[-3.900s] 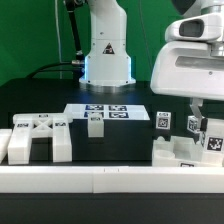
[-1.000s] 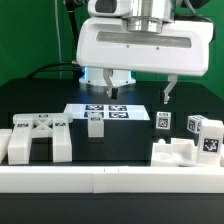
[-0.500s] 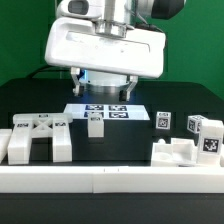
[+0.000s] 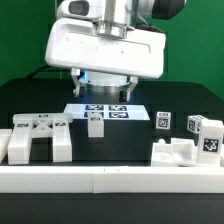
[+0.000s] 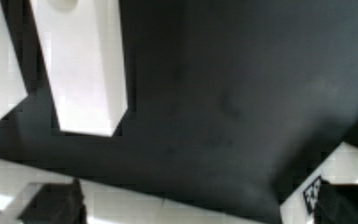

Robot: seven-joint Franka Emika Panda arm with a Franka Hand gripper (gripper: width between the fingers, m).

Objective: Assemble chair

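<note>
The chair parts are matte white tagged pieces spread on the black table. A large bracket-shaped part (image 4: pixel 35 140) lies at the exterior view's left, and a small block (image 4: pixel 95 125) stands in the middle. A tagged block (image 4: pixel 163 123), two more blocks (image 4: pixel 196 126) and a flat part (image 4: pixel 180 153) are at the right. My gripper (image 4: pixel 103 88) hangs open and empty above the table's middle, in front of the marker board (image 4: pixel 105 112), with its fingers (image 4: pixel 127 89) wide apart. The wrist view shows two long white bars (image 5: pixel 82 65) and a tagged white piece (image 5: pixel 345 172); the fingertips are not clear there.
A long white rail (image 4: pixel 110 181) runs along the table's front edge. The robot's white base (image 4: pixel 107 55) stands behind the marker board, partly hidden by the gripper. Green backdrop lies beyond the table.
The gripper has moved from the exterior view's right to the middle, in front of the marker board. In the last half second nothing has visibly moved. The tall tagged block and the flat part by it at the right have shifted slightly; the other parts have stayed put.
</note>
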